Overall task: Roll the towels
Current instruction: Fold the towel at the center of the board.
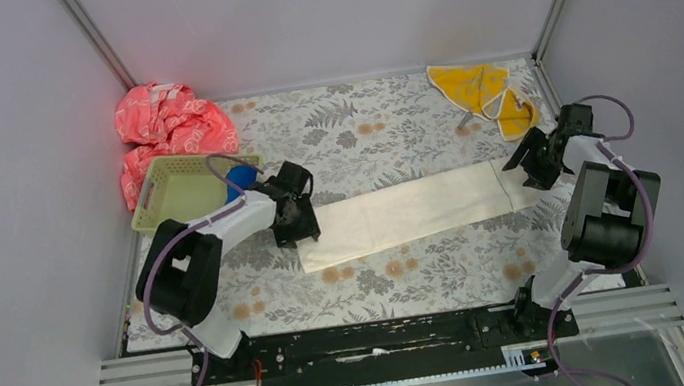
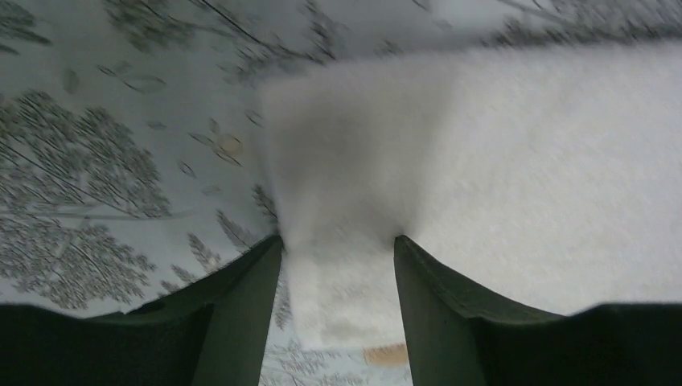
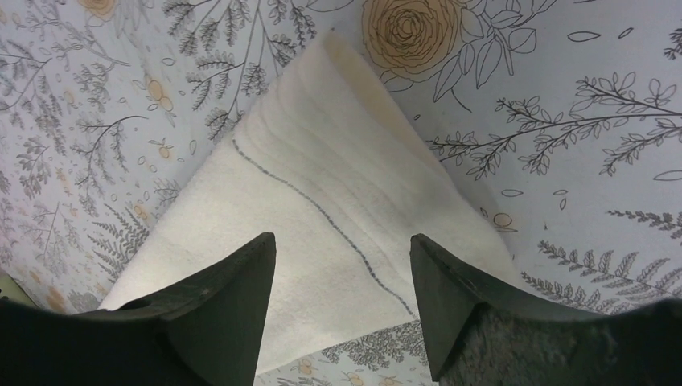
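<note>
Obs.: the long cream-white cloth towel [image 1: 411, 208] lies flat and stretched out across the floral-printed table mat [image 1: 379, 127]. It runs from in front of your left arm to in front of your right arm. It is folded double, with no roll started.

Left gripper [image 2: 338, 245]: your fingers stand apart over the towel's left short end, corner visible between them, nothing pinched. The view is blurred, so I cannot tell whether the tips touch the cloth.

Right gripper [image 3: 342, 245]: released as well, jaws spread above the right end, where a thin grey stitched line [image 3: 338, 229] crosses the cloth.

Reading: with one gripper at each end, you appear to have the towel pulled straight so a roll can start square from one short edge.

The royal blue towel [image 1: 241, 180] sits balled in the pale yellow-green plastic basket [image 1: 148, 195], just behind the left gripper. The crumpled yellow-orange towel [image 1: 474, 85] lies at the far right corner. Neither is rolled. The pink-red patterned cloth [image 1: 169, 124] is heaped far left, apart from the work.

Risk: a skewed first tuck would make the roll cone.
</note>
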